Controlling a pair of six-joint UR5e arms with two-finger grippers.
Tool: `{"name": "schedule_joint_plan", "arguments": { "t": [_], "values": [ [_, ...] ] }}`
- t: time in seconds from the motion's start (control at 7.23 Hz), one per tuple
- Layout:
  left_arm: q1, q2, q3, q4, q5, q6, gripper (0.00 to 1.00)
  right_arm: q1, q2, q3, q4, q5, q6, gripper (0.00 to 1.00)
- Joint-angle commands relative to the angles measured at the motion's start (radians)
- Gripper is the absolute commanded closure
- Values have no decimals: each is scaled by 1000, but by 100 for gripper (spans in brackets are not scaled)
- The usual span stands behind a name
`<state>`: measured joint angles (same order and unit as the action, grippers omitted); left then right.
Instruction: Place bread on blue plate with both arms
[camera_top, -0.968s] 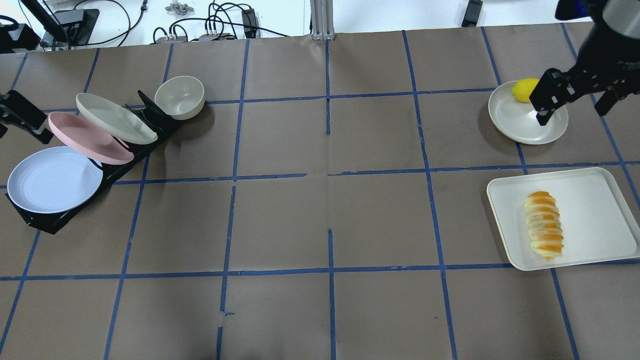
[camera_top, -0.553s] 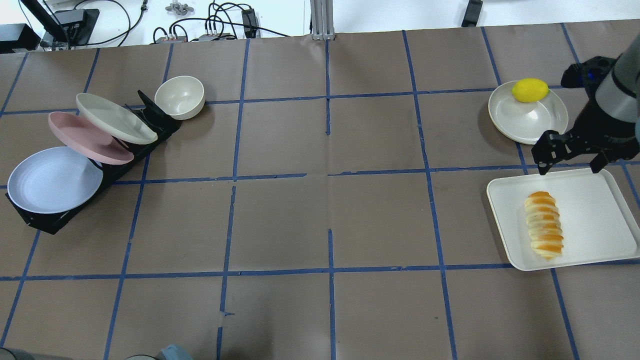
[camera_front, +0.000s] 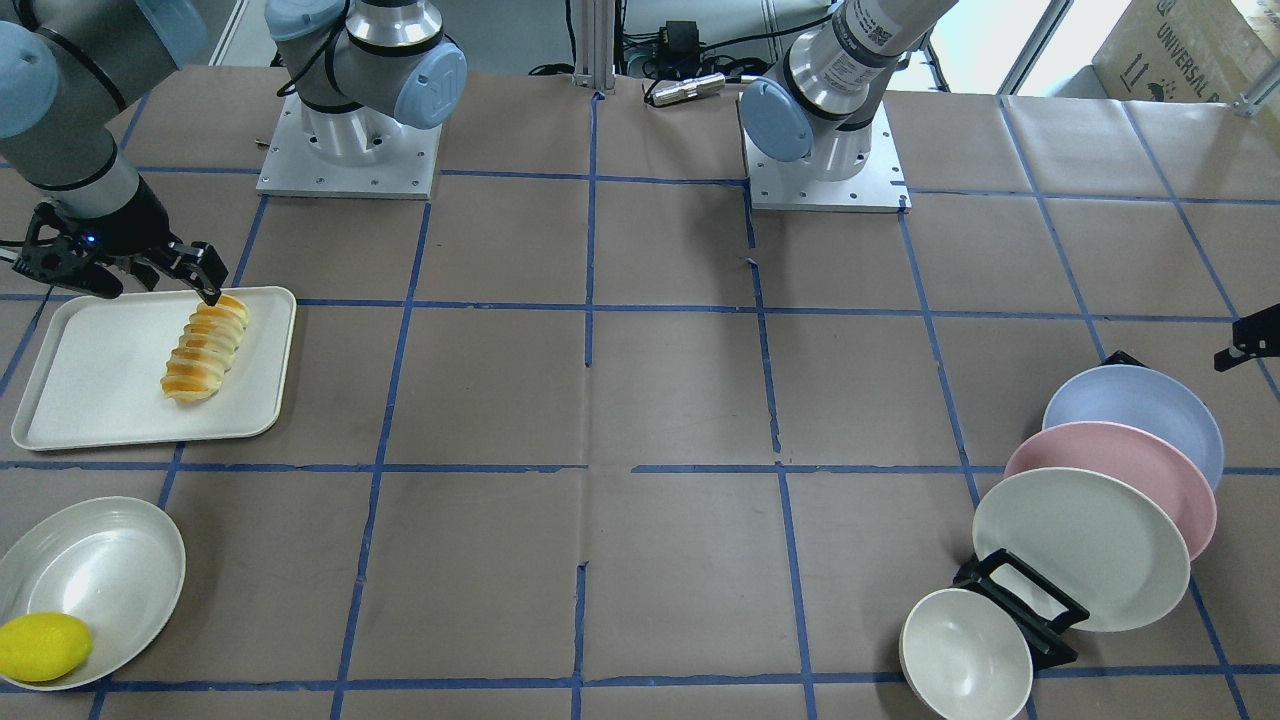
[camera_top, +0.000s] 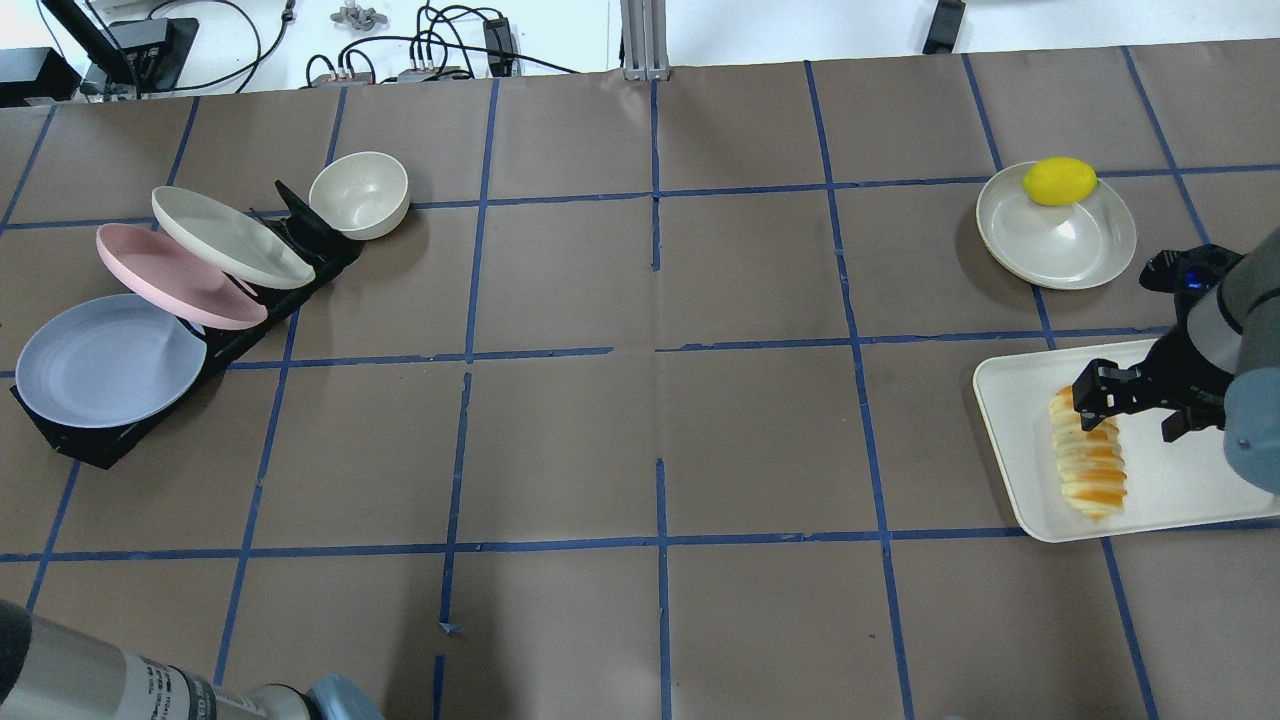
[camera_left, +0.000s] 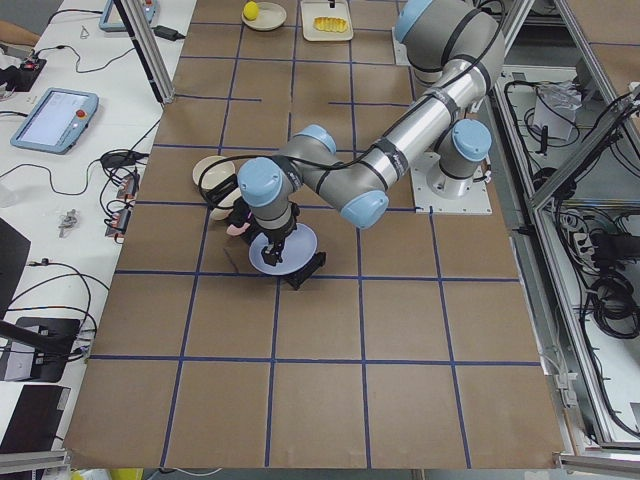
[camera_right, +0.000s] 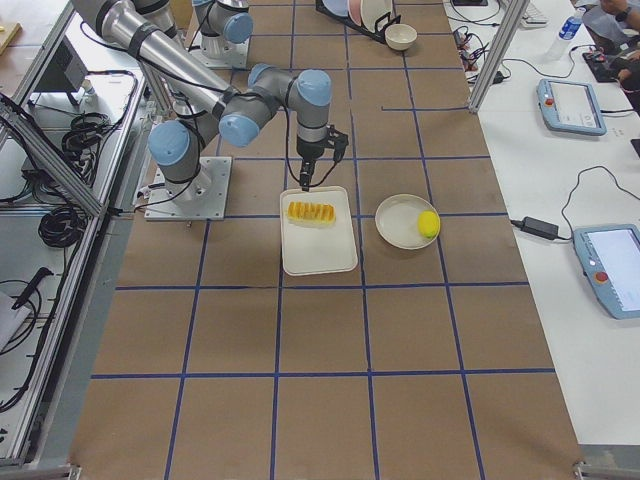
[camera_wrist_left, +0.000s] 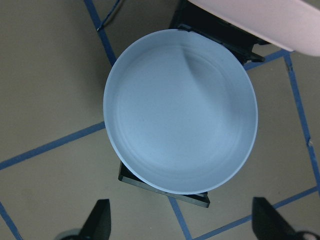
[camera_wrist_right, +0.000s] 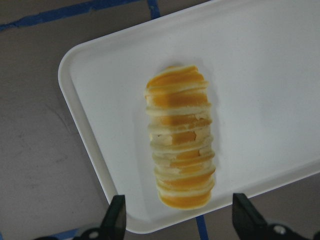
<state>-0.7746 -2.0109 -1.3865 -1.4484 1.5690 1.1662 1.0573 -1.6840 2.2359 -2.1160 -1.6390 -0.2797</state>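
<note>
The bread (camera_top: 1088, 455) lies on a white tray (camera_top: 1190, 470), golden-orange crust up; it also shows in the right wrist view (camera_wrist_right: 181, 137). My right gripper (camera_top: 1130, 405) is open and hovers over the bread's far end, jaws astride the loaf's line in the wrist view. The blue plate (camera_top: 110, 360) leans at the near end of a black rack (camera_top: 100, 445). My left gripper (camera_wrist_left: 180, 225) is open and empty, looking straight down on the blue plate (camera_wrist_left: 180, 110). The overhead view shows only its arm at the bottom left.
A pink plate (camera_top: 160, 275), an off-white plate (camera_top: 230, 238) and a bowl (camera_top: 358, 193) share the rack. A lemon (camera_top: 1060, 180) sits on an off-white plate (camera_top: 1060, 245) beyond the tray. Blue tape lines cross the brown table.
My right gripper moved from over the lemon plate to over the tray and the bread's far end. My left gripper left the overhead view's left edge; its arm now shows at bottom left.
</note>
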Motion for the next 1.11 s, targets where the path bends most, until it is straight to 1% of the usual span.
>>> {"name": "schedule_joint_plan", "arguments": {
  "t": [0.0,0.14,0.28,0.41,0.55,0.69,0.83,0.97],
  "values": [
    [-3,-137,67,22,0,7,0,-14,70,88,-170,22,-7,22],
    [-8,-194,89,42,-3,10,0,-22,134,93,-223,10,-39,21],
    [-17,-224,119,46,-10,12,0,-36,186,90,-275,7,-106,21],
    [-17,-248,116,45,-41,12,2,-52,199,82,-286,8,-130,21],
    [-18,-270,127,45,-41,12,15,-56,199,83,-288,8,-147,21],
    [-18,-270,126,31,-41,12,41,-56,201,88,-289,14,-148,21],
    [-18,-269,127,26,-40,10,64,-56,199,91,-298,19,-148,22],
    [-20,-269,126,25,-44,10,82,-56,199,94,-298,22,-145,27]
  ]
}}
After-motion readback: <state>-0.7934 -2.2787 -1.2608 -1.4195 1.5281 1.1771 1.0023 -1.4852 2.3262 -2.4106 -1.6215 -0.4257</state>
